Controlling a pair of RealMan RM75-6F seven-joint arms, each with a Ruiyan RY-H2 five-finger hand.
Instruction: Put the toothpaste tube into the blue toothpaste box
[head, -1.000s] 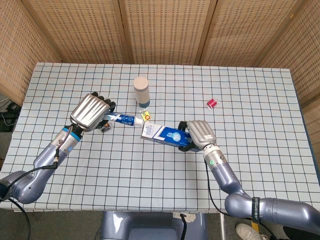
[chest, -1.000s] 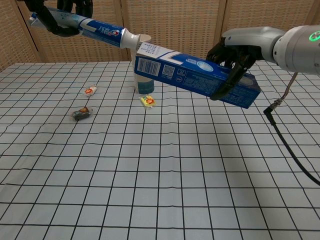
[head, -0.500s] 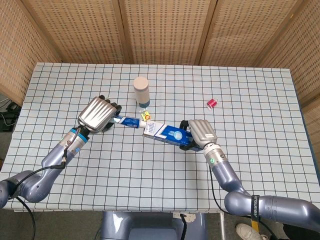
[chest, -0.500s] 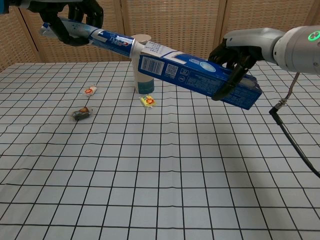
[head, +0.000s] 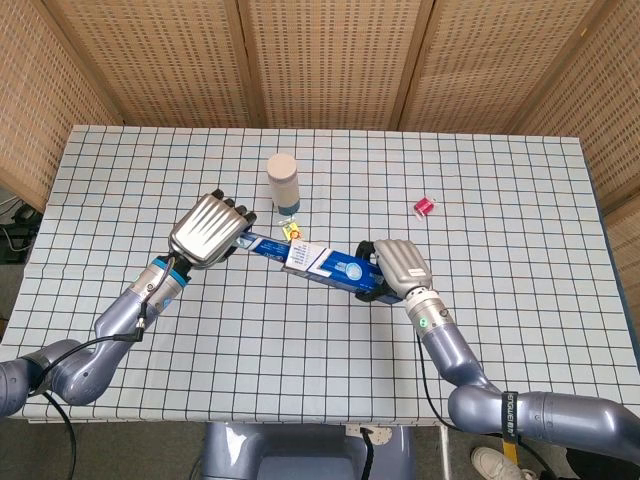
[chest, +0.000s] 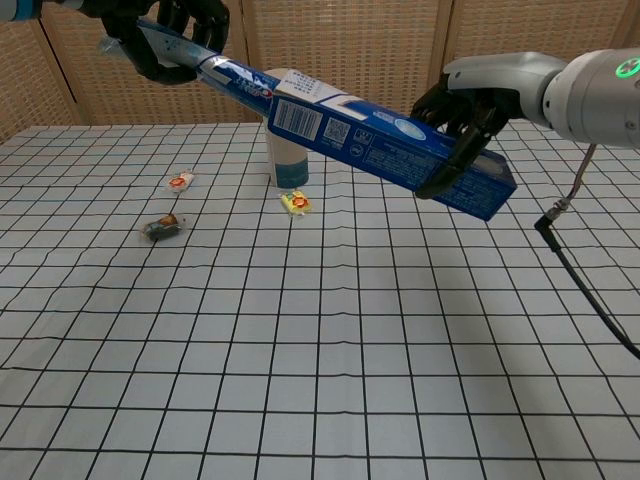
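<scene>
My right hand (head: 397, 267) (chest: 463, 110) grips the blue toothpaste box (head: 330, 267) (chest: 385, 148) above the table, its open end tilted up toward the left. My left hand (head: 208, 229) (chest: 170, 35) holds the toothpaste tube (head: 262, 244) (chest: 225, 75) by its tail. The tube's cap end has gone inside the box's open end; only the rear part of the tube shows between my left hand and the box.
A white cylindrical bottle (head: 283, 182) (chest: 289, 165) stands behind the box. A yellow packet (head: 293, 230) (chest: 296, 203), an orange-and-white packet (chest: 180, 181) and a dark wrapped piece (chest: 163, 228) lie on the checked tablecloth (head: 480, 180). A small red item (head: 423, 207) sits at right.
My left hand moved right with the tube, whose cap end went from just outside the box opening to inside it. The box tilted a little; my right hand stayed nearly still.
</scene>
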